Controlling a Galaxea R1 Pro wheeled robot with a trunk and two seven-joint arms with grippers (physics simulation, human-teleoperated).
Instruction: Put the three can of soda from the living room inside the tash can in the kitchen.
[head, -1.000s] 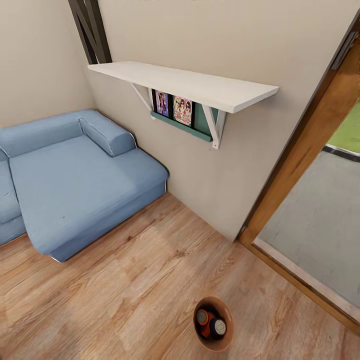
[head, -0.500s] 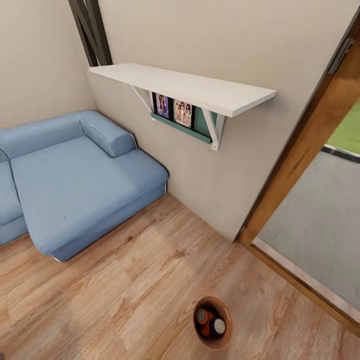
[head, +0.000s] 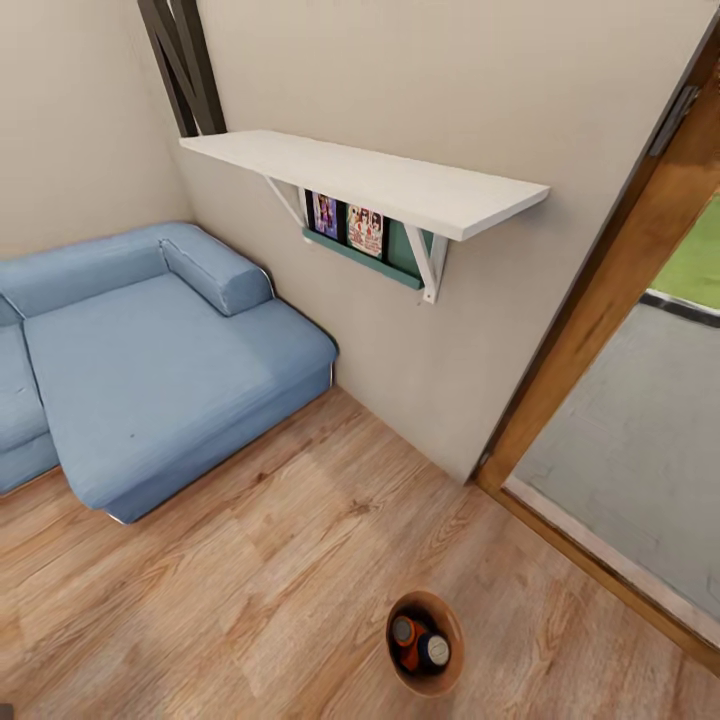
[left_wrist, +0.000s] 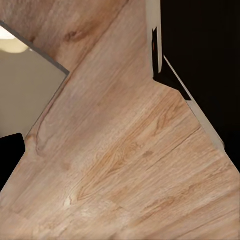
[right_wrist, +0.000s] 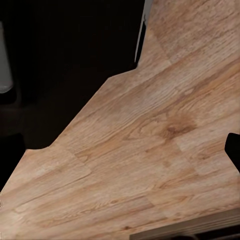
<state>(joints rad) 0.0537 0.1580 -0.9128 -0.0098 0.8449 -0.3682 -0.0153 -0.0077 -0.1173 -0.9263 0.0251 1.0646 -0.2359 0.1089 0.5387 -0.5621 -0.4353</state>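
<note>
Open wood floor (head: 250, 560) lies around the tash can (head: 425, 643) at 6 o'clock; blue sofa (head: 150, 370) blocks 9 o'clock, wall shelf (head: 370, 180) overhangs 12 o'clock

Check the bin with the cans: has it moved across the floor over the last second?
No. The bin keeps its place relative to the door frame and sofa; the slight common shift is the camera's.

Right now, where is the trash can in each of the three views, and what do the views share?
Head view: the trash can stands on the wood floor at bottom centre, with cans inside.
Left wrist view: not in this picture.
Right wrist view: not in this picture.
Shared landmark: the wood floor.
</note>
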